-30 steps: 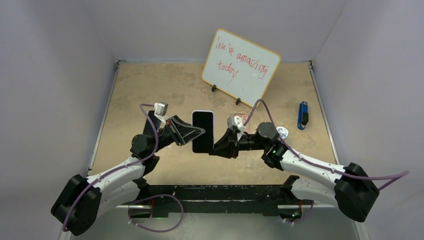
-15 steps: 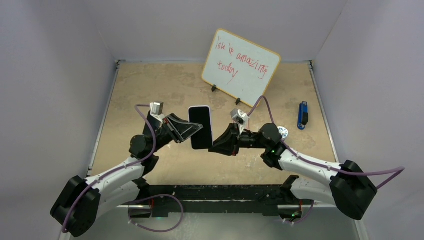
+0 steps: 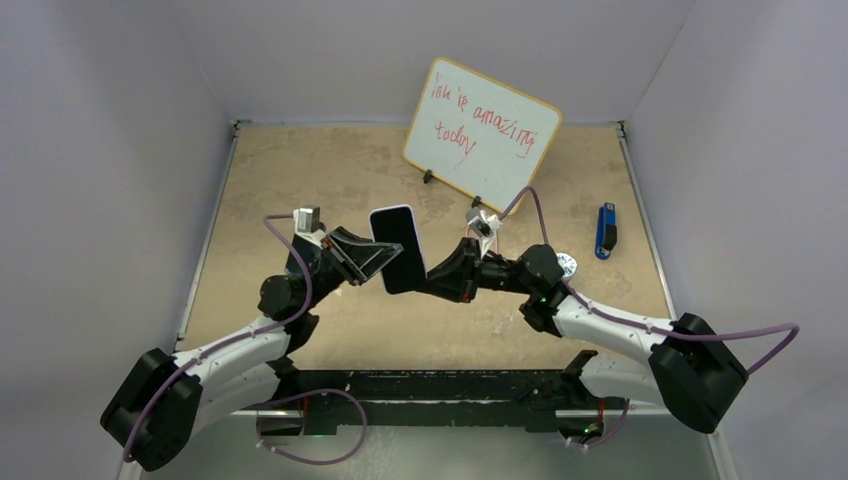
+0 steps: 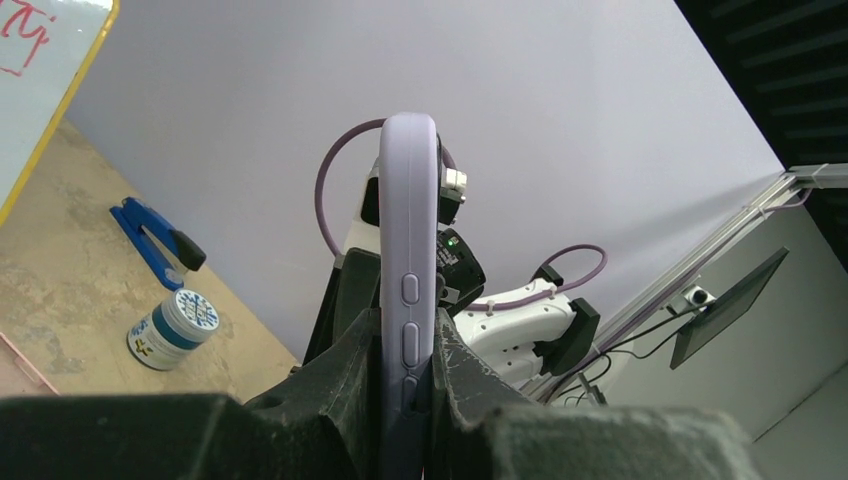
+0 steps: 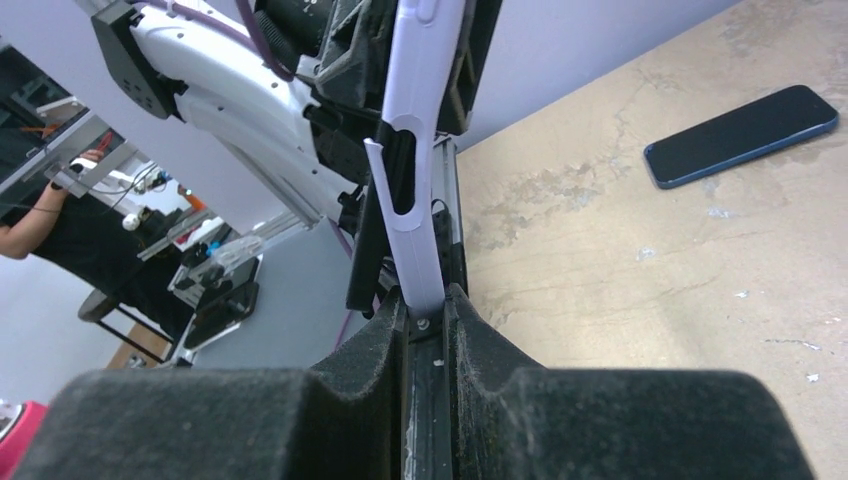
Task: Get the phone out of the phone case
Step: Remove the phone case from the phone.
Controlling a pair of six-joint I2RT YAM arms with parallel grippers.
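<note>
1. Above mid-table, clear of the tan tabletop [image 3: 300, 170], a black-faced flat phone [image 3: 397, 250] is seated in its pale lavender, rubbery-looking phone case [image 4: 407, 250] and carried between two arms.
2. Left gripper [image 3: 378, 258], at the case's 9 o'clock: black fingers [image 4: 355, 350] clamped across the long edge that bears the side buttons.
3. Right gripper [image 3: 430, 275], at about 4 o'clock: likewise pinched onto the opposite long edge, near the lower end.
4. Long axis: roughly 12 to 6 o'clock in the overhead view, with the far end leaning slightly toward 11. The screen faces upward and is somewhat canted.
5. Handling, as judged: the phone is stiff, glass-fronted, dense for its size and breakable if dropped. The case is light, pliable and grippy.
6. Hold, as judged: pinch the phone across its long edges, then peel the case by its lip at a corner, where it should flex most easily.
</note>
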